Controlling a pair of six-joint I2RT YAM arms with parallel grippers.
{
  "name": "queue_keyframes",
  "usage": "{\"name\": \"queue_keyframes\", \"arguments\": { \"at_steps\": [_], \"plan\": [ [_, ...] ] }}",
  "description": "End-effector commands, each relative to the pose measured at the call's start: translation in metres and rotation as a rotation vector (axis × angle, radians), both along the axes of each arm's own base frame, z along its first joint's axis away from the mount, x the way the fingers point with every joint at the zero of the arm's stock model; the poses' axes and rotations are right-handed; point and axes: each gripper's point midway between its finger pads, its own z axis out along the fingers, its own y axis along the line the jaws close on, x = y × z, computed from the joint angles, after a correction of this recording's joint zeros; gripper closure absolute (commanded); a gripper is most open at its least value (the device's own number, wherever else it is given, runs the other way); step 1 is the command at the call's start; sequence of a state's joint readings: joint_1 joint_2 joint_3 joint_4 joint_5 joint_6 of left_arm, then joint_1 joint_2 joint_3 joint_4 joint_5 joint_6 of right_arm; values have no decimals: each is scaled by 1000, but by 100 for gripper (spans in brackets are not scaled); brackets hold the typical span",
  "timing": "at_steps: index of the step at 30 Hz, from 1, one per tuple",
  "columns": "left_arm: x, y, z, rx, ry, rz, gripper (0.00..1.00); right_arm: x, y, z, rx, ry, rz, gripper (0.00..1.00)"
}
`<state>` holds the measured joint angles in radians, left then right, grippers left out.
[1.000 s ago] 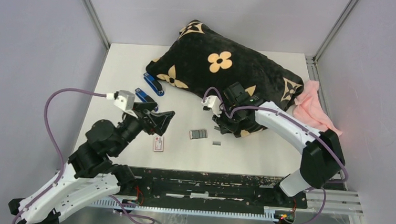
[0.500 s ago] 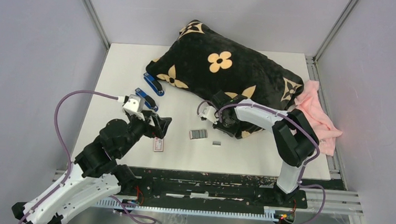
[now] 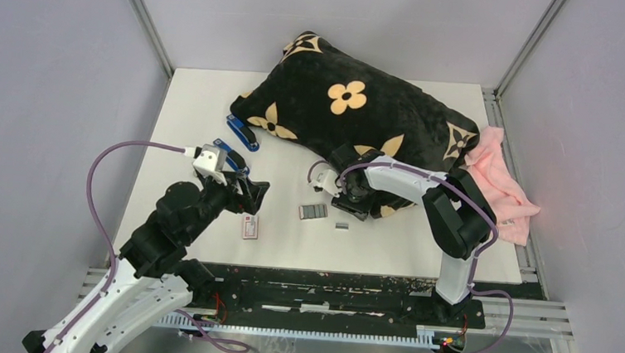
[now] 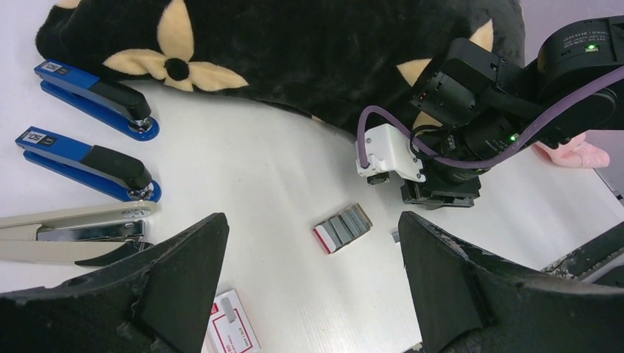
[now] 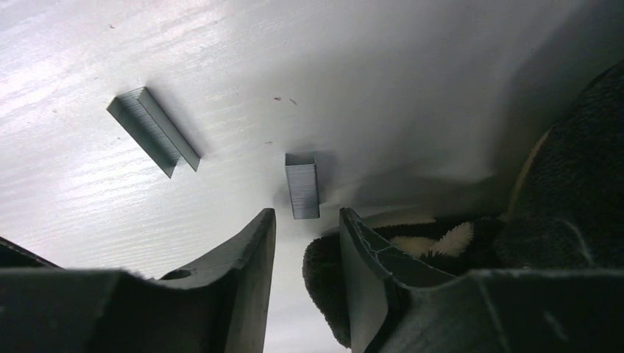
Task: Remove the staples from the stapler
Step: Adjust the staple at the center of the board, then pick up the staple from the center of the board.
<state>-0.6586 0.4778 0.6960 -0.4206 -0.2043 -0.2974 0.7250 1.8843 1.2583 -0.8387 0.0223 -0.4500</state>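
— Confirming the step: we find the staples (image 5: 302,185) lying mid-frame on the table (image 5: 441,88), just beyond our right gripper (image 5: 307,215), jaws slightly parted, empty.
— Left gripper (image 4: 310,220) spread, empty. We likely close the right gripper on the staples.

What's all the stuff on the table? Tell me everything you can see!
pillow: one, black with cream flowers, back of table
cloth: one, pink, right edge beside pillow
blue staplers: two, blue and black, left side
beige stapler: one, beige, nearer than the blue ones
staple box: one, white and red, near left
staples: several strips, silvery grey, mid-table
table: one, white
left pincer: black, open, above the table
right pincer: black, open, low beside a loose strip
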Motion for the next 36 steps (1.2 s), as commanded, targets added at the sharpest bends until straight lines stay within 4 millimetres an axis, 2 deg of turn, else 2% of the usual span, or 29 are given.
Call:
{"name": "queue_keyframes", "arguments": {
  "at_steps": [1, 5, 14, 25, 36],
  "plan": [
    [3, -4, 8, 5, -46, -26, 8, 5, 14, 18, 75, -4, -22, 55],
    [3, -3, 9, 2, -48, -23, 8, 11, 17, 23, 124, -14, -51, 54],
    [4, -3, 10, -11, -47, -32, 8, 20, 27, 16, 154, -7, -67, 55],
    [6, -3, 9, -16, -44, -36, 8, 14, 36, 2, 152, 36, -46, 57],
    [8, -4, 8, -22, -38, -49, 8, 11, 42, -2, 136, 38, -10, 63]
  ]
}}
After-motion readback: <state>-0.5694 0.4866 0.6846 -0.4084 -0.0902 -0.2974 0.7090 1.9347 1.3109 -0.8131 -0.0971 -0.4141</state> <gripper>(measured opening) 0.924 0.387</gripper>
